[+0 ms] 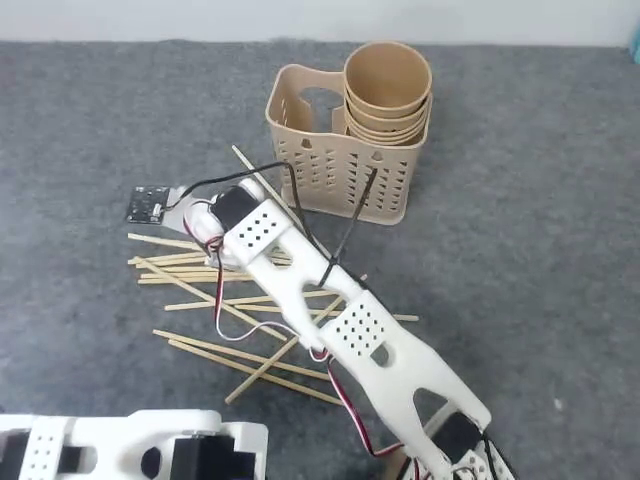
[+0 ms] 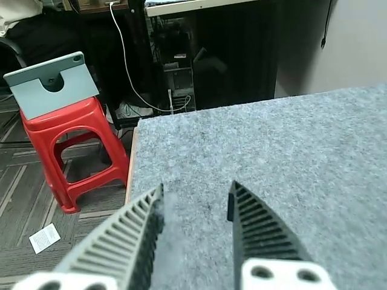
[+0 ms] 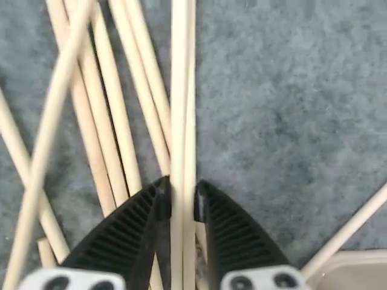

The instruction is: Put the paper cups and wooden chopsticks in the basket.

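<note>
the grey table gives open room all round, though the left wrist view shows its edge with a red stool below on the floor. the right arm lies stretched over the scattered sticks, while the left arm sits at the near edge of the high view, its left gripper spread apart over bare felt, holding nothing. the basket stands beyond the pile, with the paper cups stacked in one compartment and the other free. the chopsticks lie crossed on the table, near the basket. the right gripper is clenched on a pair of them. they look light, stiff and smooth, so a mid-length hold should stop them tipping or snagging the neighbours touching alongside.
</note>
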`<state>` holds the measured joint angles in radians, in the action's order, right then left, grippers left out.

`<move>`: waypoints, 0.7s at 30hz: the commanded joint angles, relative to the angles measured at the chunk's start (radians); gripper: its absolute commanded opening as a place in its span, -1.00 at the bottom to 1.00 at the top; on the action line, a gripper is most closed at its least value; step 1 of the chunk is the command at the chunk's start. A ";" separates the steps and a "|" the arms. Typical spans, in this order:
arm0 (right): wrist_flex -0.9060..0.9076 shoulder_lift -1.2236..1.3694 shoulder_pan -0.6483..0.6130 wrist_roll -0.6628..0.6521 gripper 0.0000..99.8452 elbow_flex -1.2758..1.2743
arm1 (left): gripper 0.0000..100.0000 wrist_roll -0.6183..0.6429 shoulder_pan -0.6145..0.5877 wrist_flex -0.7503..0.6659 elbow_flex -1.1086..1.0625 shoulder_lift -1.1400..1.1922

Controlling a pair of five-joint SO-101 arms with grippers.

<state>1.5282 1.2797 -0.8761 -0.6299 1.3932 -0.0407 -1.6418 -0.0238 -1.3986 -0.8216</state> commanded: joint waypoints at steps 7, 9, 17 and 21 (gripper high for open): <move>0.134 -0.068 -0.008 -0.017 -0.98 0.106 | -0.67 0.008 0.000 -0.026 0.012 -0.029; 0.188 -0.111 -0.012 -0.017 -0.98 0.173 | -0.67 0.008 0.002 -0.026 0.012 -0.029; 0.266 -0.414 -0.019 -0.043 -0.98 0.259 | -0.67 0.006 0.009 -0.020 0.012 -0.031; 0.254 -0.572 -0.018 -0.043 -0.98 0.245 | -0.67 0.006 0.012 -0.018 0.010 -0.029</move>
<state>1.7538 0.8884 -0.8884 -0.6605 1.6187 -0.0407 -1.6402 -0.0238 -1.3986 -0.8216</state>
